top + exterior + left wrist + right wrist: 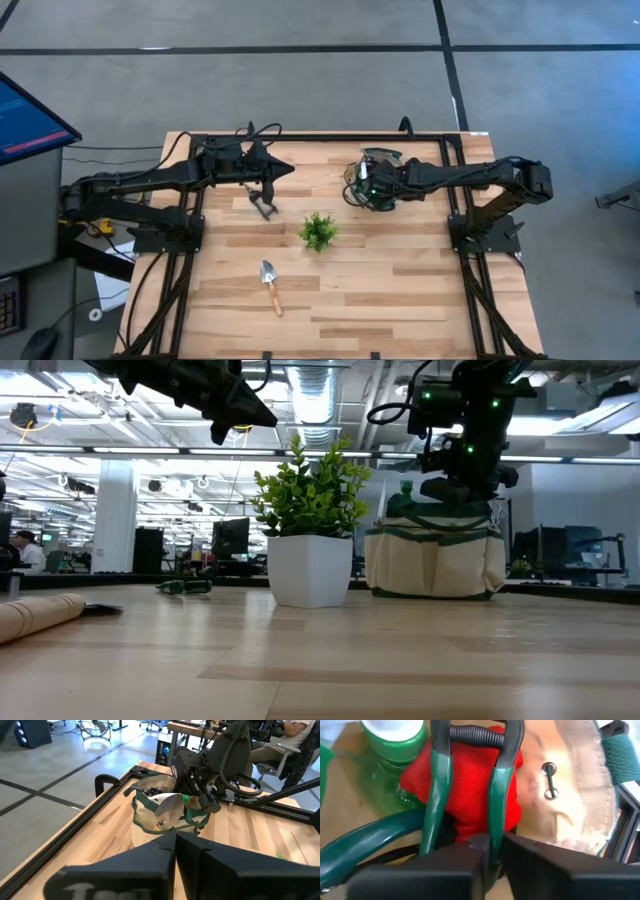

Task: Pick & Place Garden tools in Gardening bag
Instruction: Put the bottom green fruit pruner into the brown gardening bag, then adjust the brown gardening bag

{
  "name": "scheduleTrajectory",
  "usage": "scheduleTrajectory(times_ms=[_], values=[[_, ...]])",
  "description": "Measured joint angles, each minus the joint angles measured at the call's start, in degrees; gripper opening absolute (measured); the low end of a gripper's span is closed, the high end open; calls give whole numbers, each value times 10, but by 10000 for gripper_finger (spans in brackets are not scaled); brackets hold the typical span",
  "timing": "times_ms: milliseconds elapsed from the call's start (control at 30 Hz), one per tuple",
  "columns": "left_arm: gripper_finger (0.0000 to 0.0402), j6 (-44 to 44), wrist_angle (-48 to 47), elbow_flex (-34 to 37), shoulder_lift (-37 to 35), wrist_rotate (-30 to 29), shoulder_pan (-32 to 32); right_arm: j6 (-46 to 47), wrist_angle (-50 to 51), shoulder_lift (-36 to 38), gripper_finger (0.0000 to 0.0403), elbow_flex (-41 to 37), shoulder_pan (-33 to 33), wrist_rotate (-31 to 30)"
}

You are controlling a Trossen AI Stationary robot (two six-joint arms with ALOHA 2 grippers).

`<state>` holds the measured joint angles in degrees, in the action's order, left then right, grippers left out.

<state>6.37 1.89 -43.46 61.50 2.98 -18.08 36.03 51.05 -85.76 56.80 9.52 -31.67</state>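
The beige gardening bag [378, 182] with a dark green rim stands at the table's far right; it also shows in the low view [435, 560]. My right gripper [489, 842] reaches down into it, slightly open at green-handled shears [470, 775] that lie over a red glove [465, 795] beside the green spray bottle [395, 750]. My left gripper [285, 172] is shut and empty, high above the table's far middle. Black-handled pruning shears [264, 201] and a wooden-handled trowel [270, 287] lie flat on the table. My right gripper is opening at one green handle of the shears [496, 820], coming from above and pointing down into the bag. The fingers lie along the handle. The shears' coil spring end [475, 735] points away from the gripper, over the red glove.
A small leafy plant in a white pot [318, 231] stands mid-table, between the arms. A grey metal blade [167, 810] shows against the bag's side facing my left arm. Black frame rails [200, 140] run along the table's far and side edges. A monitor [25, 120] stands off the left.
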Motion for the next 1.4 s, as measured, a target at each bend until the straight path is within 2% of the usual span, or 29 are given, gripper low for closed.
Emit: scheduleTrajectory(times_ms=[333,500,633,800,900,1100,1200,1400], values=[[1,0,0,0,0,0,0,-18,53,0,184,26,-13,6],[1,1,0,0,0,0,0,-67,78,0,216,80,-13,3],[1,1,0,0,0,0,0,-105,90,0,208,131,-12,1],[1,1,-1,0,0,0,0,-127,136,0,177,199,-12,1],[1,1,-2,0,0,0,0,-127,156,0,158,226,-17,33],[1,1,-4,0,0,0,0,-127,155,0,128,229,-56,150],[1,0,-6,1,0,0,0,-126,143,-1,118,213,-89,169],[1,0,-9,2,0,0,0,-81,143,0,103,211,-161,169]])
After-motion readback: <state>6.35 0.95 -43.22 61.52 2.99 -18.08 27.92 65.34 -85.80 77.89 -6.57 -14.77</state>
